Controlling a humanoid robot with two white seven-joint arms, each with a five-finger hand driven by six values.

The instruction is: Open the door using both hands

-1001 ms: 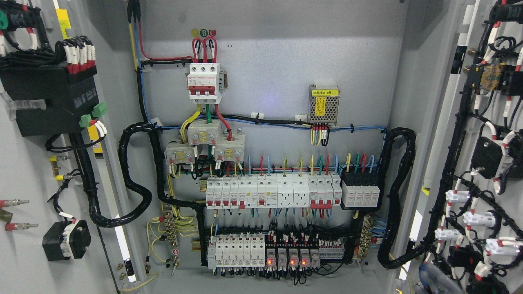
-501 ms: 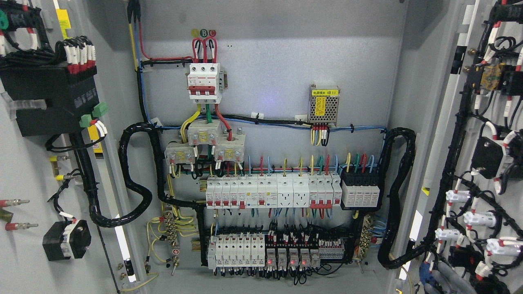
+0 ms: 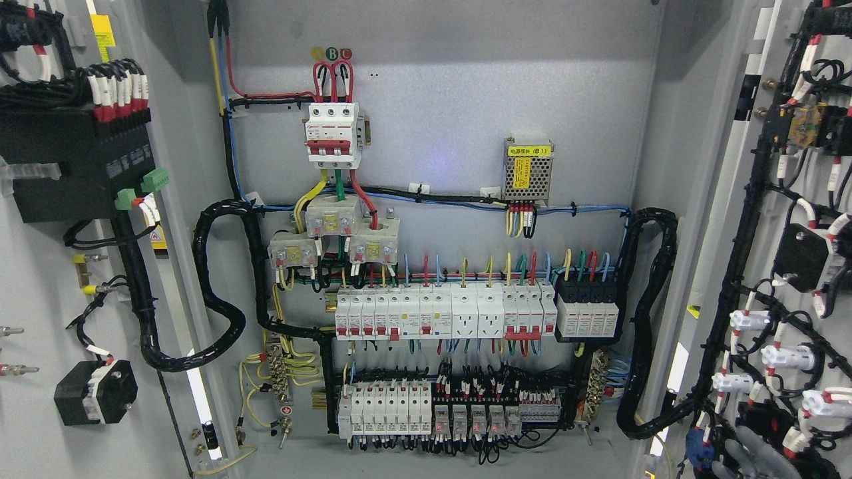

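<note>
- Head view: the grey cabinet back panel (image 3: 452, 100) with its breaker rows (image 3: 442, 313) fills the middle.
- The left door (image 3: 40, 266) has swung further left than before; its black module (image 3: 76, 166) sits nearer the edge.
- The right door (image 3: 792, 266) has opened wider.
- Grey fingers (image 3: 755, 459) of a hand show more at the lower right, loosely spread; I cannot tell what they touch.

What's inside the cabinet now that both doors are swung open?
Inside the cabinet: a red-handled main breaker, a small power supply, two rows of breakers and black cable looms. Wiring behind the breakers is hidden. Grey fingers show at lower right.
</note>
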